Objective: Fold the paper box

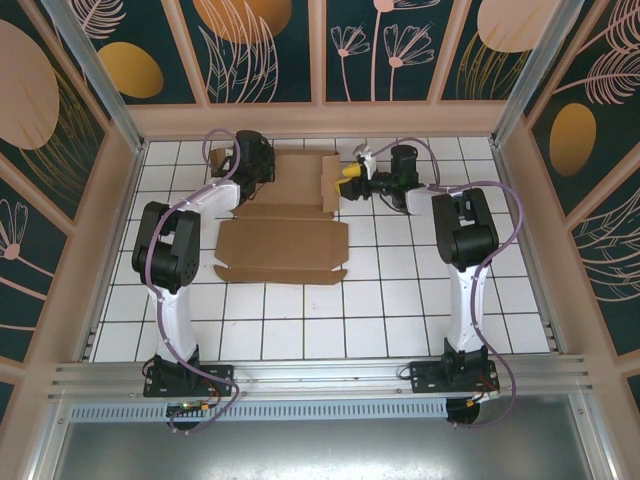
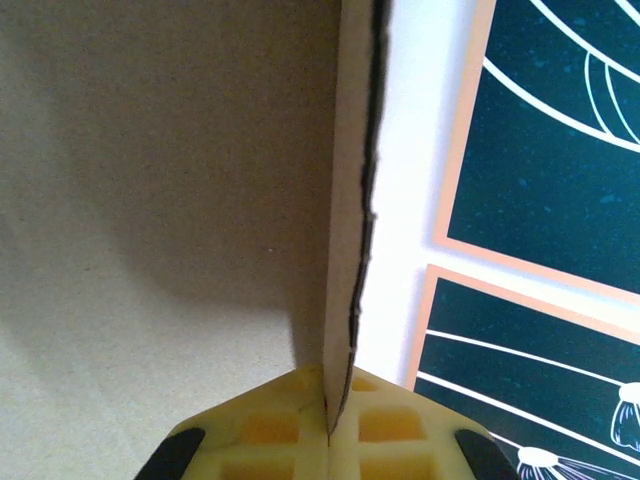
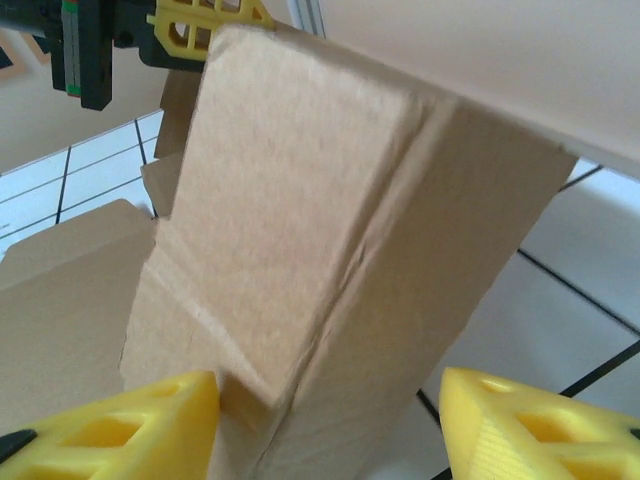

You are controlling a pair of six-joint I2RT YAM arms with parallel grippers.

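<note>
Left jaws are pinched shut on a thin upright edge (image 2: 345, 250) at the box's (image 1: 283, 245) far left. Right jaws stand apart astride a raised flap (image 3: 330, 230) (daylight shows on its right side). Most of the box lies flat on the tiled surface (image 1: 400, 300), far of centre, between my arms.

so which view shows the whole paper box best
Top external: the paper box shows almost whole, flaps included. Left wrist gives one edge pinched in the left gripper; right wrist, a raised flap inside the open right gripper.
</note>
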